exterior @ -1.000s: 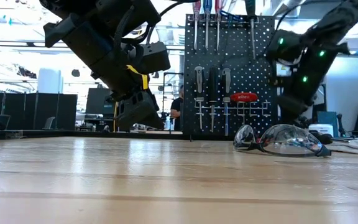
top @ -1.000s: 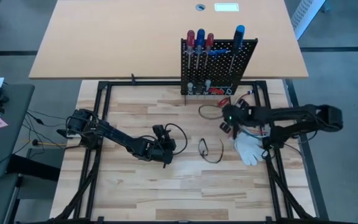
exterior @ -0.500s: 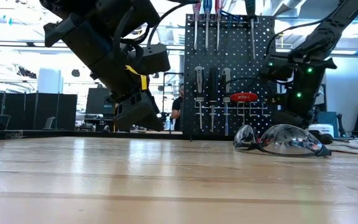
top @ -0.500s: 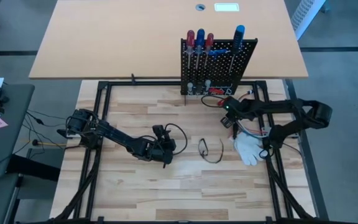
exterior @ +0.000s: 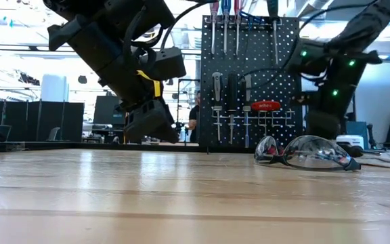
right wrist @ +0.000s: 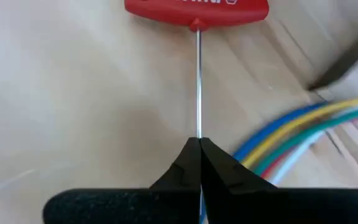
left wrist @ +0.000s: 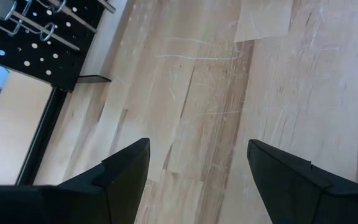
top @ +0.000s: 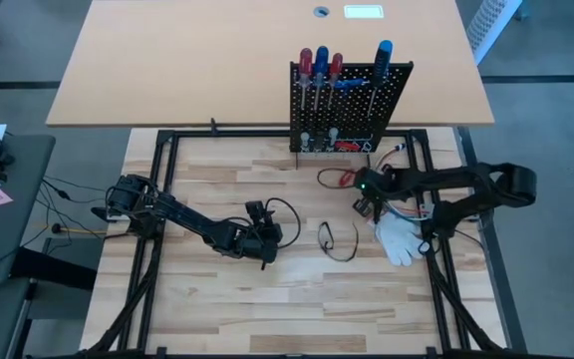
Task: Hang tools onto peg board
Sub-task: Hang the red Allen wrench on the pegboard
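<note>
Right gripper [right wrist: 199,144] is clenched on the thin steel shaft of a red T-handled driver [right wrist: 196,9], near the foot of the black perforated metal peg board [top: 350,108] where 4 screwdrivers [top: 321,62] hang up top. Left gripper [left wrist: 194,163] hangs over the wooden tabletop [top: 217,289], jaws released, holding nothing.

A pale plank table [top: 217,289] fills the lower half of the high view. On it lie clear glasses [top: 335,240] at centre, a white glove [top: 397,239] to their right, and — at the upper edge — the black peg board [top: 350,110].
</note>
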Robot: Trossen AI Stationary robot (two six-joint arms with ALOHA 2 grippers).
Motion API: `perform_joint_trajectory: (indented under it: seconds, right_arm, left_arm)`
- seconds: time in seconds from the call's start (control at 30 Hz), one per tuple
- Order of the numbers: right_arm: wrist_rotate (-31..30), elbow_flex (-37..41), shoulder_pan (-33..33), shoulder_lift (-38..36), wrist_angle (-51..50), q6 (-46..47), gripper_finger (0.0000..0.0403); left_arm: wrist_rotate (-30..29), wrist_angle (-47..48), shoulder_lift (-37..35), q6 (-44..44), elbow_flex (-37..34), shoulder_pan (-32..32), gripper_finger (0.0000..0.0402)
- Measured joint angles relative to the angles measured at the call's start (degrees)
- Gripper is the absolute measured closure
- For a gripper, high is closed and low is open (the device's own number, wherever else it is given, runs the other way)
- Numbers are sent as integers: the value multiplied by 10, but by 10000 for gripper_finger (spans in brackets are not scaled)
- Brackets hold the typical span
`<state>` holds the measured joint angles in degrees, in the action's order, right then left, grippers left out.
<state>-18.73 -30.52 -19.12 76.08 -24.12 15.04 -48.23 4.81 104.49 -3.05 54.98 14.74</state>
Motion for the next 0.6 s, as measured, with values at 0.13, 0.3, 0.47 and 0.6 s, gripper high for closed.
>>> perform_joint_trajectory:
  seconds: [0.13, 0.3, 0.47, 0.6]
  right_arm:
    - [9, 0, 79, -14, 9, 13, 401]
    - [-28, 0, 198, -6, 118, 44, 402]
    - [-167, -1, 314, 38, 324, -10, 402]
    - [-288, -1, 370, 92, 504, -103, 402]
  left_arm:
    - [0, -6, 0, -2, 0, 0, 137]
    - [-2, -63, 0, -3, -5, 0, 137]
    - [-13, -255, 3, 19, -70, 0, 137]
    - [20, -450, 3, 30, -119, -2, 137]
